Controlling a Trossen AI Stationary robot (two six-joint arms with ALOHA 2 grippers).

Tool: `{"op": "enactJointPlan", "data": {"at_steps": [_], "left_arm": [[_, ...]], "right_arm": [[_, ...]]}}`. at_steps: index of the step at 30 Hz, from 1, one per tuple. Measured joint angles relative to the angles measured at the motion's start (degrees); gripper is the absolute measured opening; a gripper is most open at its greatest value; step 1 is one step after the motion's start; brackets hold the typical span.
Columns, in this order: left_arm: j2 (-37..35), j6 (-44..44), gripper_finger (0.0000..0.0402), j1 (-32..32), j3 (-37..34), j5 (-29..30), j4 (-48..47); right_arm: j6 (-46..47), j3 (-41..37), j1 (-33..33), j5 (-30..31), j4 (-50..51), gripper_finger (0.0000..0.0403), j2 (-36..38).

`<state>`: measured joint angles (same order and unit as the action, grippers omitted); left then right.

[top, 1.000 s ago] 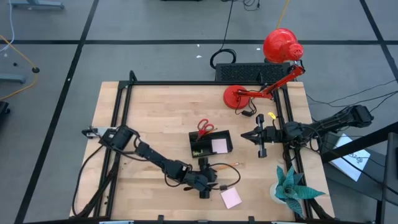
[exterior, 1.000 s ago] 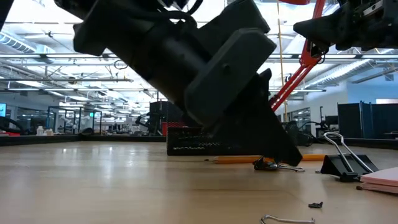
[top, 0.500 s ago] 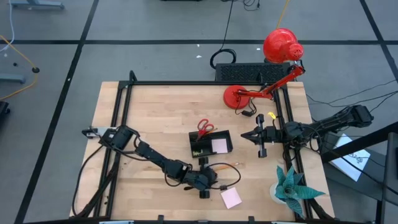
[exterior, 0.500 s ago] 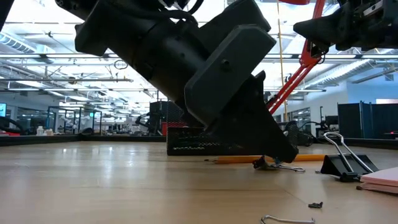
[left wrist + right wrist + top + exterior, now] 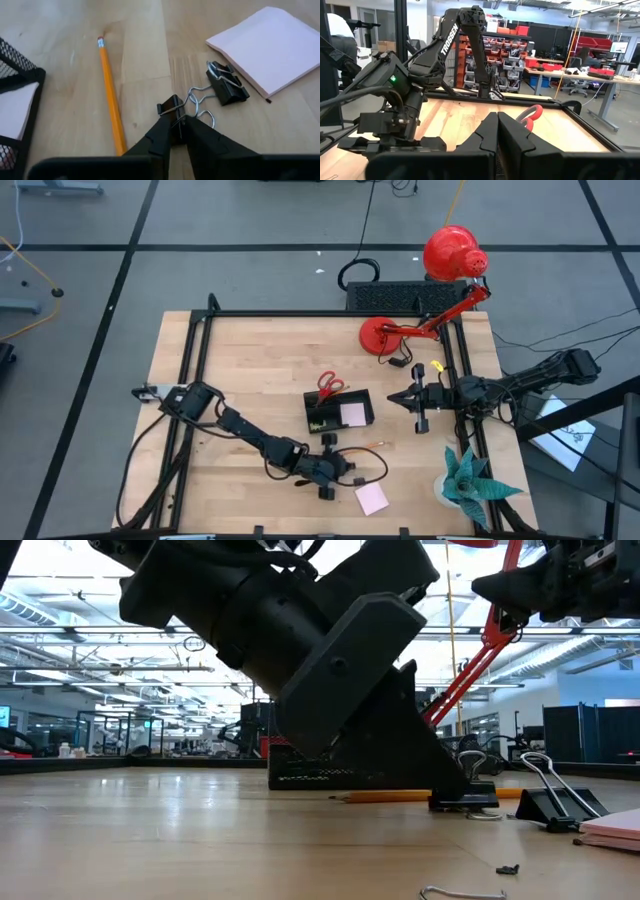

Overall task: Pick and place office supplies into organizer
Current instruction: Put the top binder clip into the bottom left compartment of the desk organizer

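Since a second ago my left gripper (image 5: 178, 125) has closed from wide apart; its fingers now pinch a small black binder clip (image 5: 170, 107) on the bench (image 5: 250, 360).

Room: open workshop with ceiling lights, shelving with red bins and desks beyond the bench. A dark arm there carries white "TROSSEN" lettering (image 5: 451, 31).

Bench: light wood planks, black frame rails along its edges. Red desk lamp (image 5: 450, 255) at the far right corner, teal paper plant (image 5: 470, 480) at the near right.

Organizer (image 5: 340, 412), black, sits mid-bench; red-handled scissors (image 5: 330, 385) touch its far edge.

Pink sticky-note pad (image 5: 270, 45) lies just beside a second black clip (image 5: 227, 89). Orange pencil (image 5: 111, 100) lies near the pinched clip.

My right gripper (image 5: 412, 401), fingers pressed together, hangs right of the organizer.
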<state>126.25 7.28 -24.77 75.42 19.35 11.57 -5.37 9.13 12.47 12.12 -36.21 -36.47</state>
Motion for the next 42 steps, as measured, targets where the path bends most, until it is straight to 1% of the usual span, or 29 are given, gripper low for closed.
{"op": "enactJointPlan", "data": {"at_steps": [7,11,14,17,19,21,25,28,31,37,39,42], "left_arm": [[-0.4,-2.9,0.0007,0.0,0.0,-1.7,1.0],[-0.4,-5.4,0.0015,-0.1,0.0,-4.2,1.1],[-0.9,-7.2,0.0019,-0.6,0.0,-4.1,0.9],[-2.3,-8.9,0.0009,-0.9,-0.1,-2.7,0.5],[-3.9,-10.3,0.0003,-0.9,-0.1,-0.5,-1.0],[-5.7,-11.7,0.0005,-0.8,-0.1,0.6,-1.3],[-9.7,-13.3,0.0015,-0.9,-0.1,5.2,-7.1],[-13.7,-13.1,0.0008,-1.2,-0.1,9.6,-12.9],[-17.9,-11.1,0.0003,-1.6,-0.1,13.2,-19.9],[-24.4,-5.8,0.0015,-2.5,0.0,15.8,-33.0],[-25.2,-3.9,0.0012,-2.1,0.0,16.6,-36.7],[-25.1,-0.7,0.0003,-0.7,0.0,16.6,-39.5]], "right_arm": [[0.0,0.0,0.0,0.0,0.9,0.0004,0.0],[0.0,0.0,0.0,0.0,1.1,0.0004,0.0],[0.2,0.0,0.0,0.0,1.4,0.0004,0.0],[0.2,0.0,0.0,0.0,1.4,0.0004,0.0],[0.2,0.0,0.0,0.0,1.3,0.0004,0.0],[0.2,0.0,0.0,-0.1,1.4,0.0004,0.0],[1.0,0.0,0.0,-0.1,1.5,0.0004,0.0],[1.7,0.0,0.0,-0.1,1.7,0.0004,-0.1],[1.7,0.0,0.0,-0.1,2.0,0.0004,-0.1],[1.7,0.0,0.0,-0.1,2.0,0.0004,-0.1],[1.7,0.0,0.0,-0.1,1.8,0.0004,-0.1],[1.7,0.0,0.0,-0.2,1.7,0.0004,-0.1]]}}
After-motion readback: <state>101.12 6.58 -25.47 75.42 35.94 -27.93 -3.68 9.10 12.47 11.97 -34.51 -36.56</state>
